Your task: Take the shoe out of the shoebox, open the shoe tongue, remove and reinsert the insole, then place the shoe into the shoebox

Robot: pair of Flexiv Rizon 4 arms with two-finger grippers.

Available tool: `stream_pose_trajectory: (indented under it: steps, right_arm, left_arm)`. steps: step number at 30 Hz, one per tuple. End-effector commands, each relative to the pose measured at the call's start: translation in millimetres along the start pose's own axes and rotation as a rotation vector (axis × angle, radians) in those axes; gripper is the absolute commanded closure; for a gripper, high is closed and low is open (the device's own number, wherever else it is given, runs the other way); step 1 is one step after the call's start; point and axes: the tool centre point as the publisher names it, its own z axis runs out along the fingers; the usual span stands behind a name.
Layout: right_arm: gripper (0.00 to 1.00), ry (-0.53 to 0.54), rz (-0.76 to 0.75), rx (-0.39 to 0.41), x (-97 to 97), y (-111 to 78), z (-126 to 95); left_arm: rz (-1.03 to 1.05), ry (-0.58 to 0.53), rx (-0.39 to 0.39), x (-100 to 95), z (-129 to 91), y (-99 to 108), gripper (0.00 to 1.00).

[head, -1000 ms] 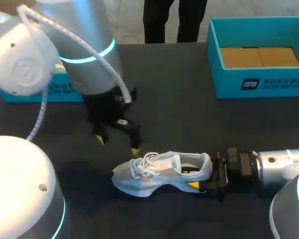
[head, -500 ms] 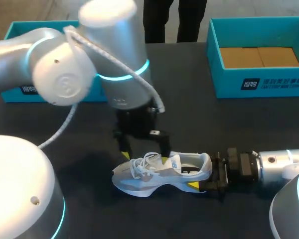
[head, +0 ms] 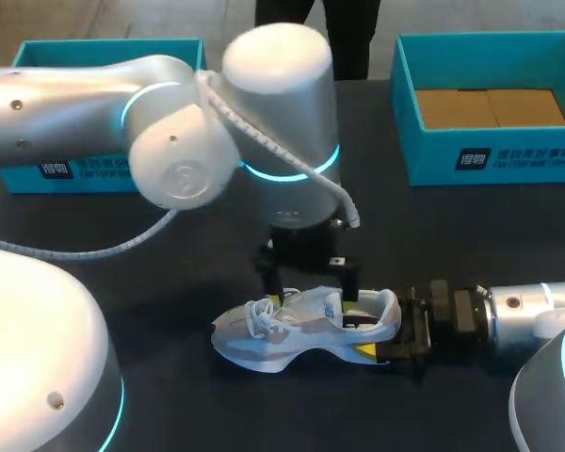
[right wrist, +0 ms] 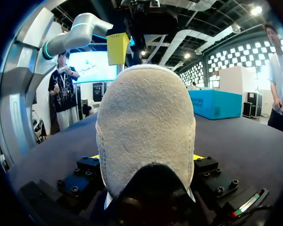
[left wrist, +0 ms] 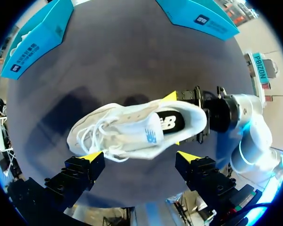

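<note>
Shoe [head: 292, 330] laid on counter [head: 433, 235], outside shoebox [head: 424, 155]. Long axis: toe to left, heel to right. Heel clamped between right fingers [head: 365, 353]. Left fingers [left wrist: 92, 156] spread wide, nothing held, poised over tongue, set along shoe length. Tongue judged best reached by left arm.

From above, the shoe [head: 292, 331] is blocked for you: the left gripper [left wrist: 140, 155] hangs over its middle, fingers spread, one by the laces, one by the heel opening. The thick left arm [head: 282, 122] crosses the table [head: 169, 301] behind it. The heel end is closed by the right gripper [head: 381, 337], which clamps the heel. You have room to pass at the toe end, and between the shoe and the open shoebox [head: 490, 155].
</note>
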Motion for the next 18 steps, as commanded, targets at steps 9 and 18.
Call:
stream_pose_trajectory:
  steps: [9, 18]
  right_arm:
    - [1.00, -0.004, 0.000, 0.002, 2.2, 0.2, 1.0]
    - [1.00, -0.004, 0.000, 0.002, 2.2, 0.2, 1.0]
  left_arm:
    - [-0.053, -0.069, 0.001, 12.5, 20.2, -15.9, 0.00]
    - [-0.055, -0.118, -0.011, 12.6, 34.0, -17.3, 0.00]
